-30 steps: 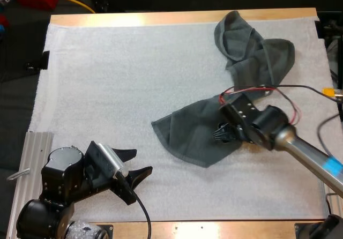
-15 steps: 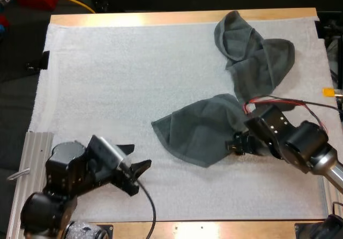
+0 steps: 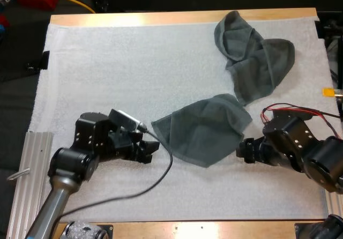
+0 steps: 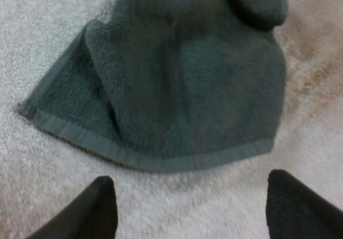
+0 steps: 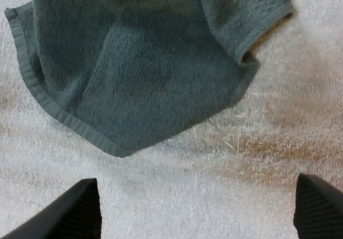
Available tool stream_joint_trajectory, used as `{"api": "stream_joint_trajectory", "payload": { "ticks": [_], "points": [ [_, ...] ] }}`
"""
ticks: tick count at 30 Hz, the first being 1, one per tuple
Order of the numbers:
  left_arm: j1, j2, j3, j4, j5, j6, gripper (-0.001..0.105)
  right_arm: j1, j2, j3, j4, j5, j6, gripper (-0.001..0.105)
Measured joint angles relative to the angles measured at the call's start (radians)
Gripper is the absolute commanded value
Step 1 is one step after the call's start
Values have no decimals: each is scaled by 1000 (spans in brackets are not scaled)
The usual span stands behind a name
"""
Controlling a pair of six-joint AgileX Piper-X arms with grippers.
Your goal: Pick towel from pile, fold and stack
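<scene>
A dark grey-green towel (image 3: 202, 127) lies loosely spread on the white mat, a little right of centre. A second, crumpled towel (image 3: 253, 54) sits at the far right of the mat. My left gripper (image 3: 151, 150) hangs above the mat just left of the spread towel's left corner, open, with the towel's hemmed edge (image 4: 161, 161) a short way beyond its fingertips (image 4: 99, 207). My right gripper (image 3: 244, 150) sits just right of the same towel's near right edge, also open, with the towel's corner (image 5: 115, 142) ahead of it and nothing between its fingers.
The mat (image 3: 118, 73) is bare across most of its left half. A ribbed metal rail (image 3: 29, 169) lies along the table's near left edge. Wooden table edges (image 3: 161, 18) frame the mat.
My right gripper let go of the towel and drew back to the right, off the cloth. My left arm swung forward and right, up to the towel's left corner.
</scene>
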Motion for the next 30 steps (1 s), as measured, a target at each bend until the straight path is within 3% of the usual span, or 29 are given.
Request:
{"api": "stream_joint_trajectory", "payload": {
  "ticks": [9, 21, 30],
  "points": [
    [0, 206, 0, -151, -5, -105, 58, 0, -13, 0, 0, 0, 1, 71],
    [0, 422, 0, -337, -155, -195, 58, 0, -13, 0, 0, 0, 1, 71],
    [0, 551, -22, -437, -172, -229, 58, 0, -13, 0, 0, -23, 1, 71]
  ]
}}
